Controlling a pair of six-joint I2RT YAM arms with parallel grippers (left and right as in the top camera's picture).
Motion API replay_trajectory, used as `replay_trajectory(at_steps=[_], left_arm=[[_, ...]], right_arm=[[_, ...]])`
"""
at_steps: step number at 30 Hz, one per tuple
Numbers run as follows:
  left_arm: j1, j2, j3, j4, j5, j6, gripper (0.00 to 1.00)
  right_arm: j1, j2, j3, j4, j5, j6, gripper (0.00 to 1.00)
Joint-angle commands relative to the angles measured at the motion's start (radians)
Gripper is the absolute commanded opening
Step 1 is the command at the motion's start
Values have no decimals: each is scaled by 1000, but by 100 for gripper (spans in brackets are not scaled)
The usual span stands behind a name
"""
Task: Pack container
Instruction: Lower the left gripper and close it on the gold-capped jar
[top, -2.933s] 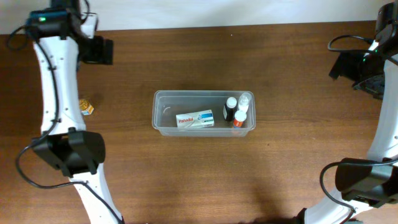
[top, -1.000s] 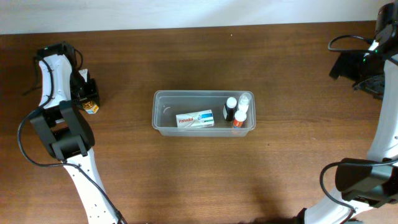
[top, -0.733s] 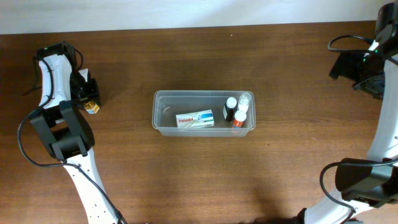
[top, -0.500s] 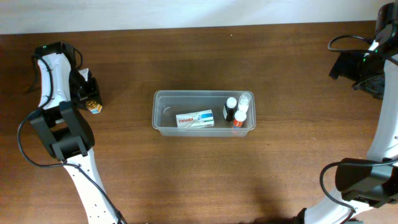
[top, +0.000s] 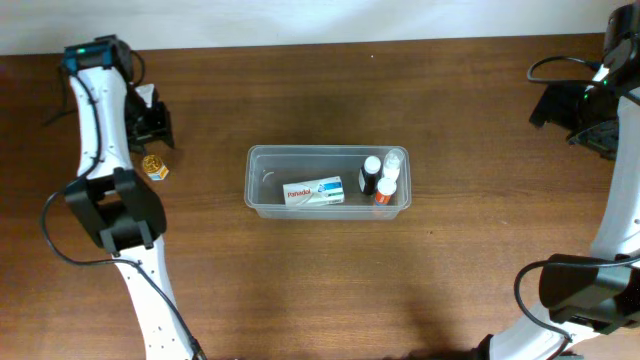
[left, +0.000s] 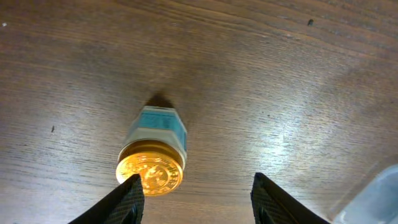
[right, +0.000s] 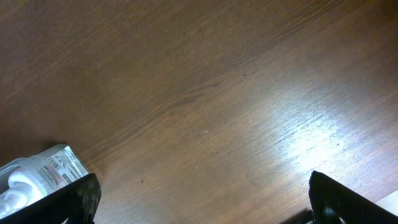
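While spread, left tool (left: 196, 186) just beside jar (left: 155, 154)

A gold-lidded, blue-labelled jar (left: 152, 158) is resting on the brown wooden table (top: 320, 290), well apart from a Panadol box (top: 313, 192) that is lying beside three small bottles (top: 371, 177).

The container (top: 262, 180) holds a box (top: 313, 191) and three small bottles (top: 384, 190).
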Motion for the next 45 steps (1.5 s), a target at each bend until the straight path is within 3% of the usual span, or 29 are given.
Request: replay_trajectory(at_steps=[1, 5, 18, 30, 39, 41, 45], left_arm=[[8, -4, 11, -1, -89, -19, 56], [11, -4, 11, 4, -158, -70, 57], [14, -4, -3, 43, -150, -70, 62], [17, -4, -230, 156, -113, -70, 61], [16, -4, -258, 169, -113, -71, 61], [16, -4, -258, 174, -113, -71, 60], [16, -4, -258, 185, -113, -70, 47]], right_arm=[[-7, -22, 15, 1, -2, 12, 98], [-7, -22, 15, 1, -2, 13, 98], [-7, -22, 15, 1, -2, 13, 98], [-7, -22, 15, 1, -2, 13, 98], [-7, -22, 15, 1, -2, 12, 98], [-7, -22, 15, 1, -2, 13, 98], [-7, -22, 15, 1, -2, 13, 98]])
